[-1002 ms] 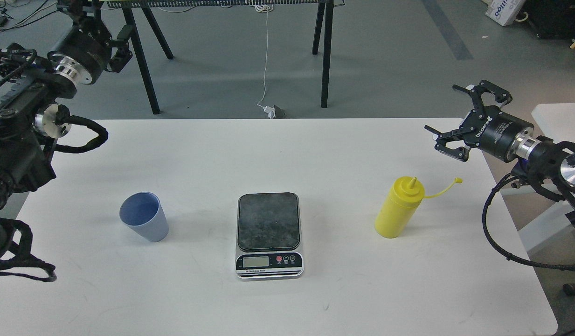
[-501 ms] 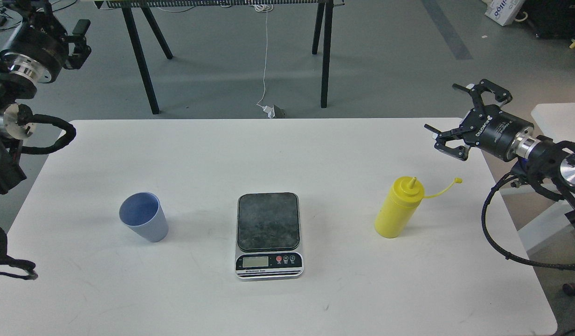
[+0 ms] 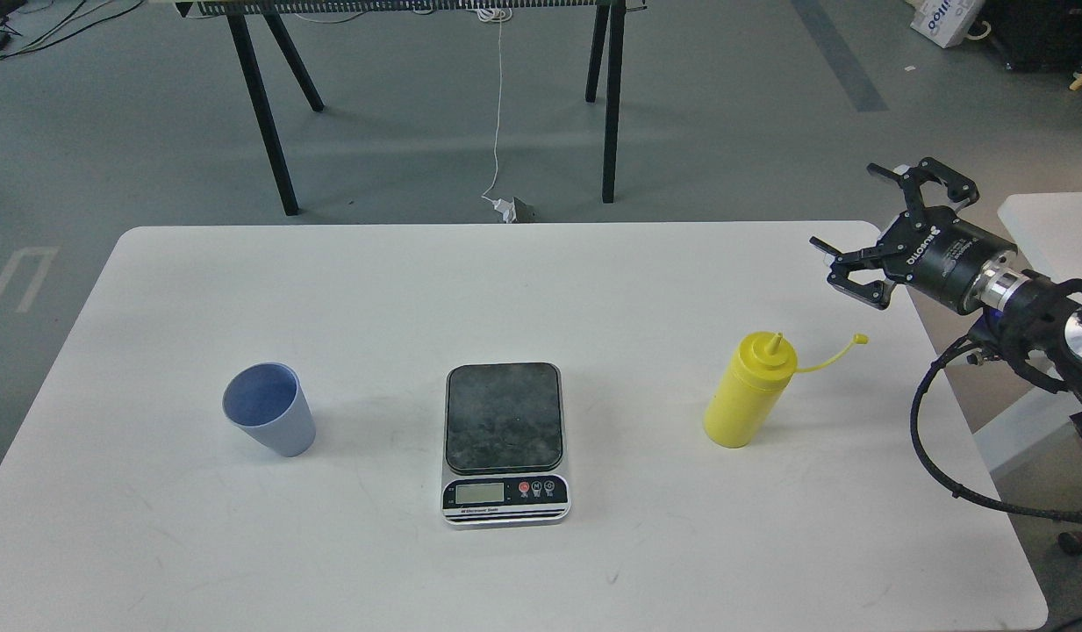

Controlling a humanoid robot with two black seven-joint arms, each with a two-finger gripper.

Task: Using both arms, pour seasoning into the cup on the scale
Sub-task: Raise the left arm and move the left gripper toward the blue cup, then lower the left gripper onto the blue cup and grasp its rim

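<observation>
White table [image 3: 242, 544]: scale [image 3: 505, 443] unloaded; right tool [image 3: 870, 224], white lettering reading ROBOTIQ, fingers apart, empty.

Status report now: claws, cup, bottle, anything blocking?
Right claw open, empty; left out of view. Cup beside scale, bottle untouched. Nothing blocking.

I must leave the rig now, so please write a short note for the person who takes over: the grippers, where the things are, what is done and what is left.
Right gripper: open, empty, above the table's right edge, behind the seasoning bottle.
Left gripper: not in view.
Cup: upright on the table, left of the scale, not on it.
Seasoning bottle: upright, right of the scale, cap off and hanging on its tether.
Scale platform: bare.
Done: nothing yet.
Left: put the cup on the scale, grasp the bottle, pour.
</observation>
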